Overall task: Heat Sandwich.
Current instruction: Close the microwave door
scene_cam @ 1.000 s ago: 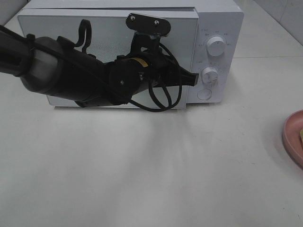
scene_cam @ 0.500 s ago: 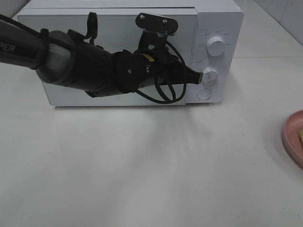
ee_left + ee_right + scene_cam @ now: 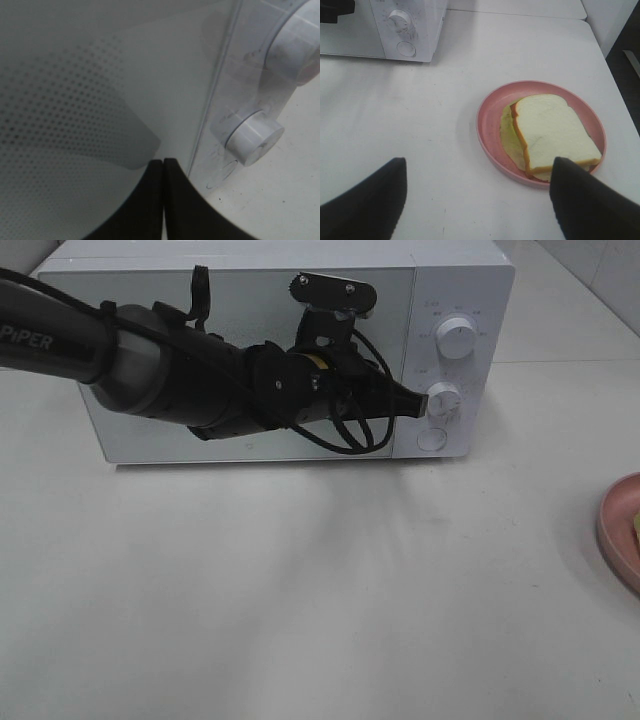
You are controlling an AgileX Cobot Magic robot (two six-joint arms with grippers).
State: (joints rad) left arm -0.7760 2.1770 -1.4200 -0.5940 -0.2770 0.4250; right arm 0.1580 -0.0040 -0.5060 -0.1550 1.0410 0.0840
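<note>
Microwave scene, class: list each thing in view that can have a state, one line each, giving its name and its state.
microwave door: shut
left tool: shut, holding nothing, tips at the door's edge by the lower knob
right tool: open, empty, above the table
sandwich: whole, lying on the pink plate, outside the microwave

Left gripper closed, right gripper agape.

A white tabletop fills most of the high view, lit evenly with soft shadows (faint scuffs show on it). A white microwave stands at its far side, door shut.
</note>
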